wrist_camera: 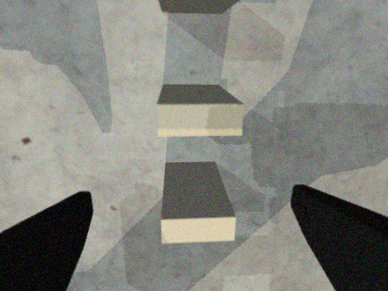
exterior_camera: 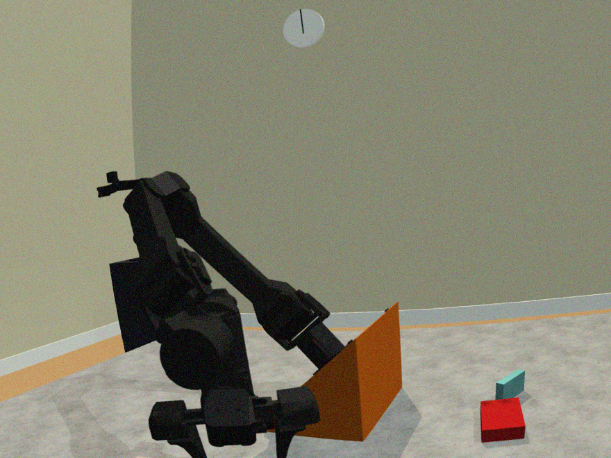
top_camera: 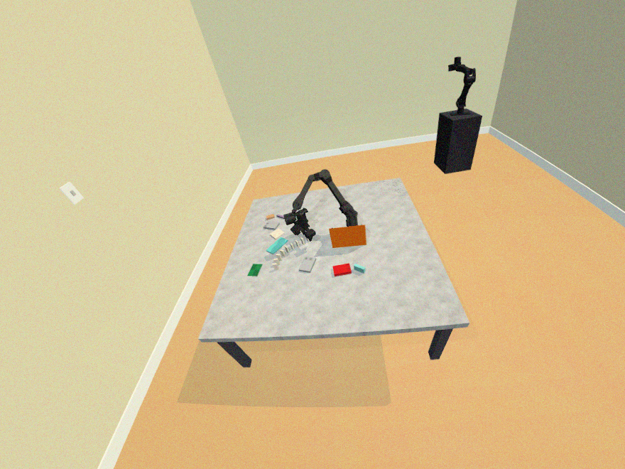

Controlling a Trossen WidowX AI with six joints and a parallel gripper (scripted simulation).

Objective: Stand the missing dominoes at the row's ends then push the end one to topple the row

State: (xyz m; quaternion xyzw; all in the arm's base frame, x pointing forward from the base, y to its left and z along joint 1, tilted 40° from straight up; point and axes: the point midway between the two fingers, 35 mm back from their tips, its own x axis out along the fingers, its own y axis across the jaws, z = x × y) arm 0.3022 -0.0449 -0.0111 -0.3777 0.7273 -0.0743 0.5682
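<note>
My gripper (top_camera: 310,238) (exterior_camera: 240,451) (wrist_camera: 194,197) is open, with its fingers wide apart on either side of a cream domino (wrist_camera: 197,194). That domino appears upright and touches neither finger in the wrist view. A neighbouring domino (wrist_camera: 199,119) stands beyond it with a gap between them, and part of another domino (wrist_camera: 198,5) shows at the top edge. In the top view the curved row of dominoes (top_camera: 286,249) runs from the gripper toward the front left. The gripper hides the row's end there. The fingertips are cut off in the exterior view.
An orange wedge (top_camera: 348,236) (exterior_camera: 380,379) stands beside the arm's base. A red block (top_camera: 341,270) (exterior_camera: 502,418) and a small teal block (top_camera: 359,268) (exterior_camera: 513,383) lie in front of it. A grey flat piece (top_camera: 307,264), a teal slab (top_camera: 277,245) and a green card (top_camera: 254,270) lie around the row.
</note>
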